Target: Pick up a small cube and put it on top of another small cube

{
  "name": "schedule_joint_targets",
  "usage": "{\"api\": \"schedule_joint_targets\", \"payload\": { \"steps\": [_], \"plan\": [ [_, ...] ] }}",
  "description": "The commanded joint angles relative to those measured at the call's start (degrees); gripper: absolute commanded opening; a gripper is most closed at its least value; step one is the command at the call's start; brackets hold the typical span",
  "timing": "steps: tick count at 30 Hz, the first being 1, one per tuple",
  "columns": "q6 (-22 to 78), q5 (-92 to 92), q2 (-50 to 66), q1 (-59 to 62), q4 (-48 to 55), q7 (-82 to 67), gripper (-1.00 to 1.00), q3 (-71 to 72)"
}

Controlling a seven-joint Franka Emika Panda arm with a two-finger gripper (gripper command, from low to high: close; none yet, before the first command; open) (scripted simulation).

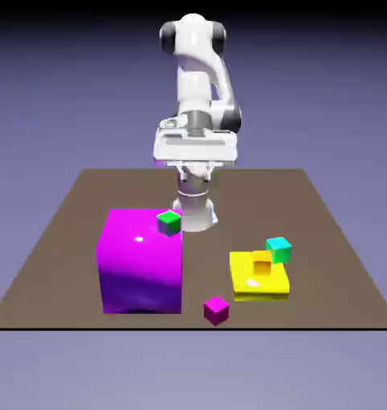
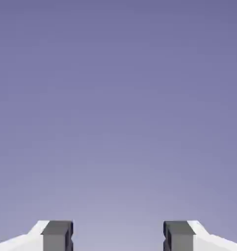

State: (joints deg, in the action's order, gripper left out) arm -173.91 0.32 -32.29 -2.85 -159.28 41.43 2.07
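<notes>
A white robot arm [image 1: 198, 88] stands upright near the middle of a brown table [image 1: 60, 240], folded so that its hand sits high above the surface, well clear of everything on it. In the exterior view the fingertips themselves cannot be made out on the gripper [image 1: 195, 164]. The hand view shows the gripper [image 2: 118, 238] with its two grey fingertips [image 2: 57, 236] spread wide apart at the bottom edge, nothing between them, and only the plain blue-violet backdrop [image 2: 118, 98] ahead. On the table, toward the exterior view's left, sits a huge glossy magenta cube [image 1: 140, 264]. A small green cube [image 1: 170, 222] shows at that big cube's far upper corner; whether it rests on the top or sits behind cannot be told. The small magenta-pink cube [image 1: 216, 310] lies alone near the table's front edge, just right of the big cube's front corner and apart from it. Toward the exterior view's right is a flat yellow block [image 1: 260, 282] with a small yellow cube [image 1: 261, 267] on it. A small teal cube [image 1: 279, 250] sits at that block's far right corner, touching or just beside it.
</notes>
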Motion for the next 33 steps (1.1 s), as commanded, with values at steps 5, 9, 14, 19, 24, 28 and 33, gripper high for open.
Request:
{"api": "schedule_joint_targets", "payload": {
  "steps": [5,9,14,19,24,28,33],
  "plan": [
    [2.57,-3.88,8.4,-3.54,6.37,11.64,0.0,4.14],
    [4.36,-7.18,14.19,-3.47,8.98,21.61,0.0,4.64],
    [6.6,-11.29,21.44,-3.39,12.23,34.07,0.0,5.26],
    [8.84,-15.41,28.68,-3.31,15.49,46.53,0.0,5.89],
    [11.08,-19.53,35.93,-3.23,18.74,58.99,0.0,6.51],
    [12.87,-22.82,41.73,-3.17,21.34,68.95,0.0,7.01],
    [14.9,-26.93,48.25,-1.48,23.12,81.41,0.0,6.06]
  ]
}}
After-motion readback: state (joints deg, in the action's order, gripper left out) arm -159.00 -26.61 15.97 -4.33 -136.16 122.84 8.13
